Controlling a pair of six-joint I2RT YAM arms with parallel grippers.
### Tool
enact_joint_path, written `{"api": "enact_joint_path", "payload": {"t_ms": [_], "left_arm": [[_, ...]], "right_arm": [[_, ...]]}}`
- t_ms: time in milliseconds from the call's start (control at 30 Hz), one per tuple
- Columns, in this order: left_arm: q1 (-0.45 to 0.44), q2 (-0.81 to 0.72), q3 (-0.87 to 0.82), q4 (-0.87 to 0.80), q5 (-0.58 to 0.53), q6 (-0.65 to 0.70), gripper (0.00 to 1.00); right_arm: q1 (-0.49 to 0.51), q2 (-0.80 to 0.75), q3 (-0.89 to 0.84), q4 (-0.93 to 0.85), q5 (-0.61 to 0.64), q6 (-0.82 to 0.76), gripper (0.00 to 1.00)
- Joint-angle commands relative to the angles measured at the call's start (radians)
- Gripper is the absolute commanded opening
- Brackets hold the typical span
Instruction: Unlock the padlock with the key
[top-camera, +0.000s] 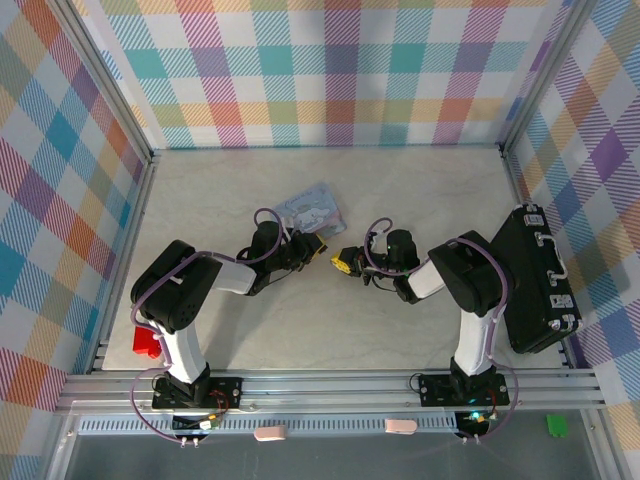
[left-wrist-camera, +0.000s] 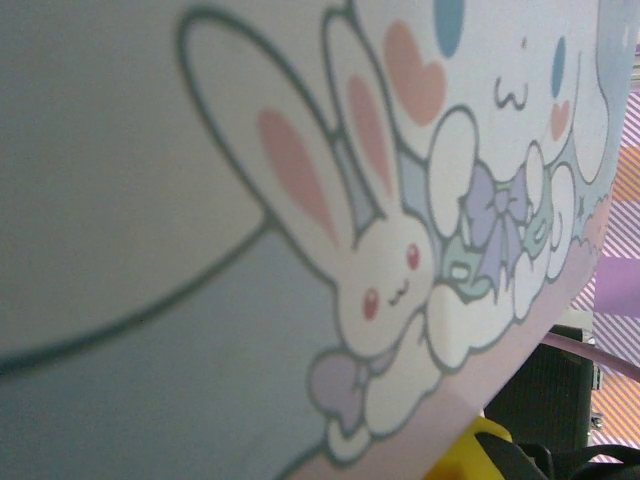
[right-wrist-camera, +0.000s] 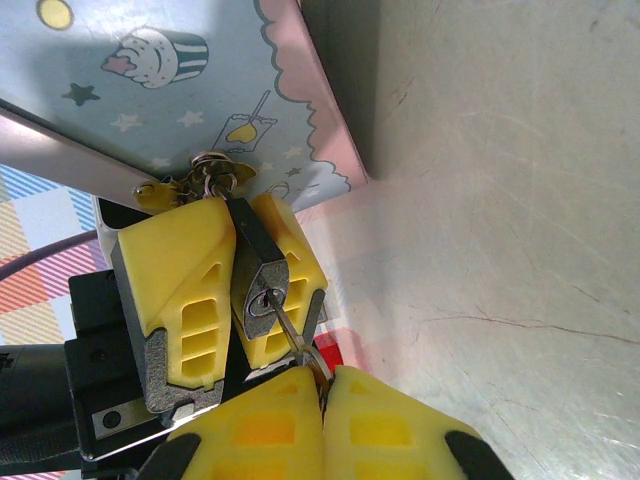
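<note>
Left tool (right-wrist-camera: 238, 300) tight on padlock (right-wrist-camera: 262, 288) at tin (right-wrist-camera: 130, 95); right tool (right-wrist-camera: 322, 400) (jaws together) on key (right-wrist-camera: 297, 340).

**Colours on my feed**

I see the left gripper (right-wrist-camera: 235, 225) and right gripper (right-wrist-camera: 322, 415) yellow-fingered, a dark grey padlock (right-wrist-camera: 262, 280), a silvery key (right-wrist-camera: 288, 325), a pale-blue, pink-edged tin (left-wrist-camera: 200, 250) printed with white rabbits, pastel plaid walls (top-camera: 60, 150), and a red block (top-camera: 147, 343) at eight o'clock.

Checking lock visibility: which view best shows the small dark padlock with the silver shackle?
Right wrist: the small dark padlock is close and sharp between the yellow fingers of the left gripper, keyhole facing the camera, thin metal key inserted. In top external it is too small to make out. Left wrist faces the pastel cartoon-printed tin.
</note>
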Motion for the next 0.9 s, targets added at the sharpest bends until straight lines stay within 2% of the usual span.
{"api": "enact_joint_path", "payload": {"t_ms": [0,867], "left_arm": [[-0.023,-0.005,-0.012,-0.017,0.045,-0.035,0.08],[-0.067,-0.002,0.029,-0.057,0.045,-0.027,0.08]], "right_arm": [[-0.008,-0.033,0.03,0.013,0.007,-0.012,0.0],[-0.007,-0.025,0.059,0.024,-0.01,0.005,0.0]]}}
